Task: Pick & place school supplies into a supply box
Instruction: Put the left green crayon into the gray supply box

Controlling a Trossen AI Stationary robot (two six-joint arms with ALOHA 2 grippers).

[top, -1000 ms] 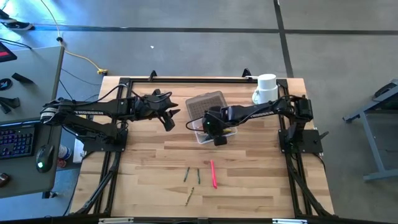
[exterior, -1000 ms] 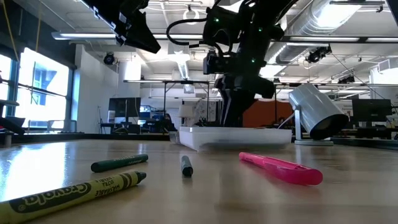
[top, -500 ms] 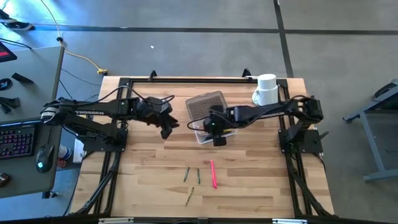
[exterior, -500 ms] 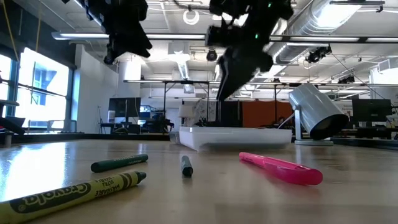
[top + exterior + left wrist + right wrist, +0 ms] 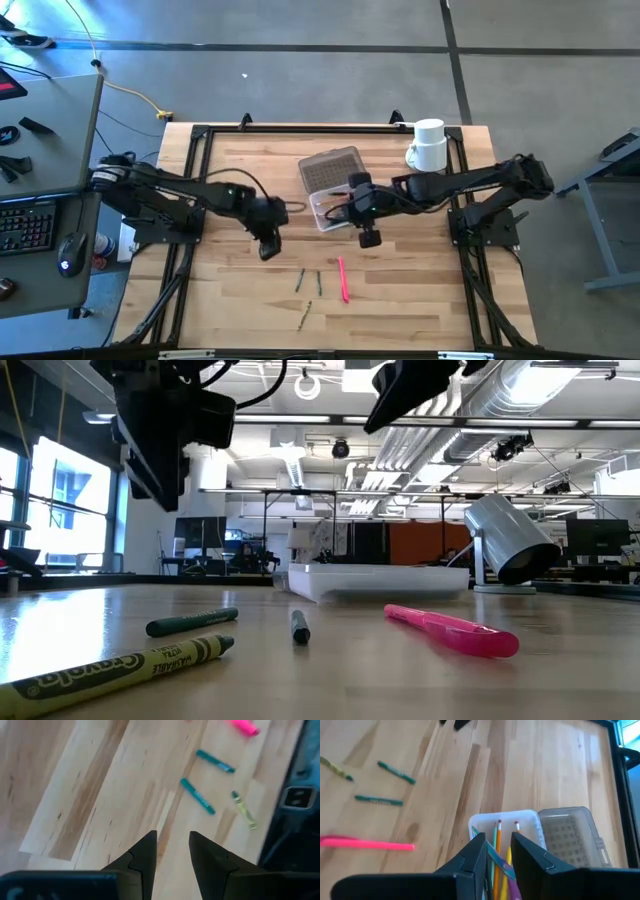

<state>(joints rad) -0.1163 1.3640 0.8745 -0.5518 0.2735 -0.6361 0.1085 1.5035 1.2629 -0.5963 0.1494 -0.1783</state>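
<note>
The supply box [image 5: 333, 205] is a clear case standing open, its dotted grey lid [image 5: 330, 168] laid back toward the far edge. Pencils and purple-handled scissors [image 5: 501, 854] lie inside it. On the table toward the near edge lie a pink pen [image 5: 343, 279], two green crayons [image 5: 299, 280] [image 5: 319, 283] and a yellow-green crayon [image 5: 305, 315]. My left gripper [image 5: 268, 246] hovers open, left of the box and on the far side of the crayons [image 5: 197, 796]. My right gripper [image 5: 369, 238] hovers open just off the box's near right corner, above the table.
A white cylindrical device stands tilted on its stand at the far right of the table, its dark end showing in the low view [image 5: 508, 542]. A black frame [image 5: 300, 128] runs along the table's edges. Bare wood lies between the box and the loose crayons.
My left gripper has swung from the table's far left toward the near edge and the crayons, coming lower. My right gripper has risen from just over the box and drawn toward the near right. The box and the loose supplies have stayed put.
</note>
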